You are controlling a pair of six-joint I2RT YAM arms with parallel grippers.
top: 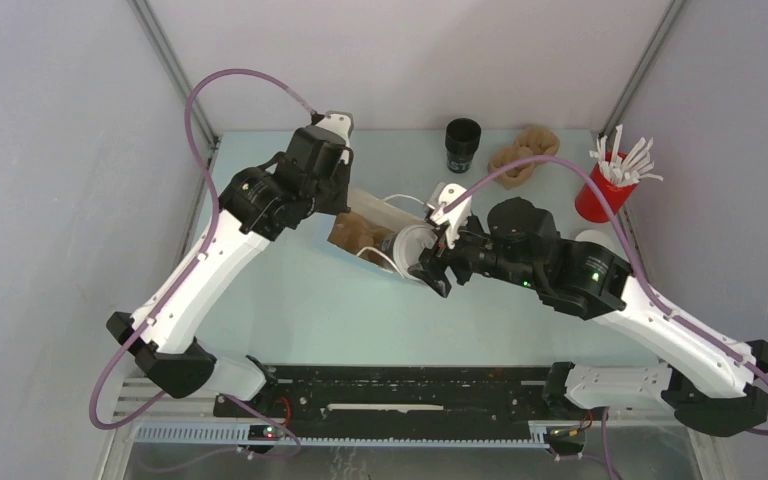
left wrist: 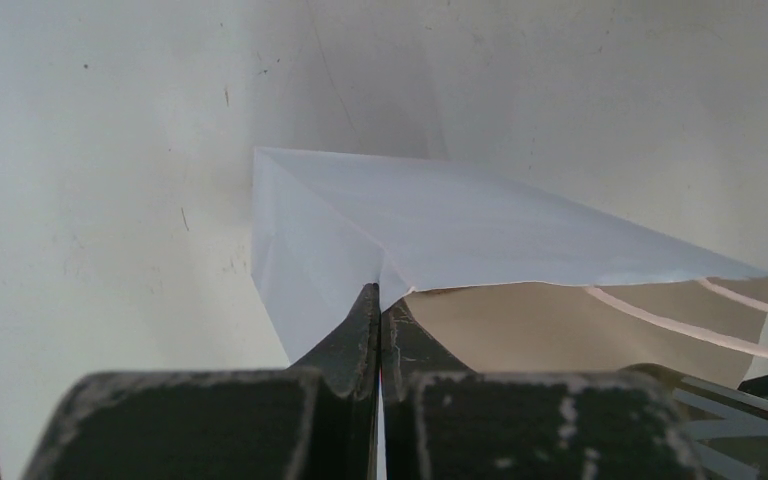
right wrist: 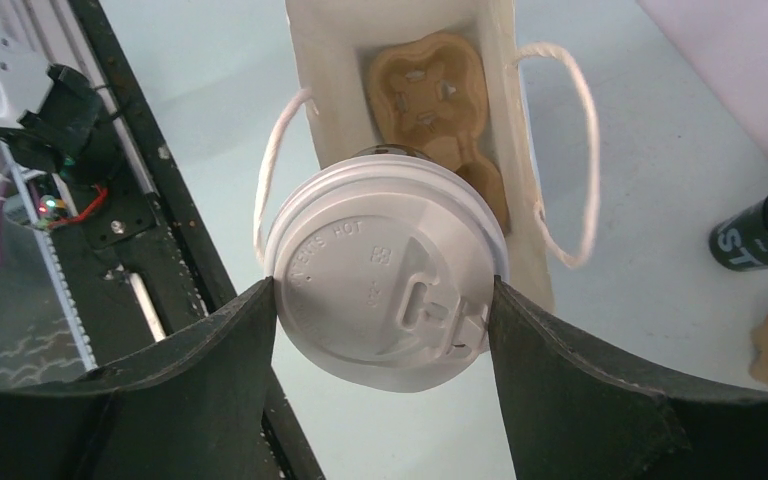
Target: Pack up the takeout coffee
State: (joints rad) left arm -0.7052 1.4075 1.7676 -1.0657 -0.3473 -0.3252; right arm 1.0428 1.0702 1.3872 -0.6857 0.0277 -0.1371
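My right gripper (right wrist: 385, 300) is shut on the takeout coffee (right wrist: 385, 270), a black cup under a white domed lid, gripped by the lid's rim. It hangs at the mouth of a white paper bag (right wrist: 330, 110) that stands open on the table, with a brown cup carrier (right wrist: 430, 90) inside. In the top view the takeout coffee (top: 410, 245) is at the bag's open end (top: 385, 212). My left gripper (left wrist: 380, 300) is shut on the bag's edge (left wrist: 460, 230); in the top view it (top: 338, 205) holds the left end of the bag's rim.
A lidless black cup (top: 463, 145) stands at the back, with a second brown carrier (top: 525, 152) next to it. A red cup of white sticks (top: 605, 190) is at the back right. A black rail (top: 410, 395) runs along the near edge.
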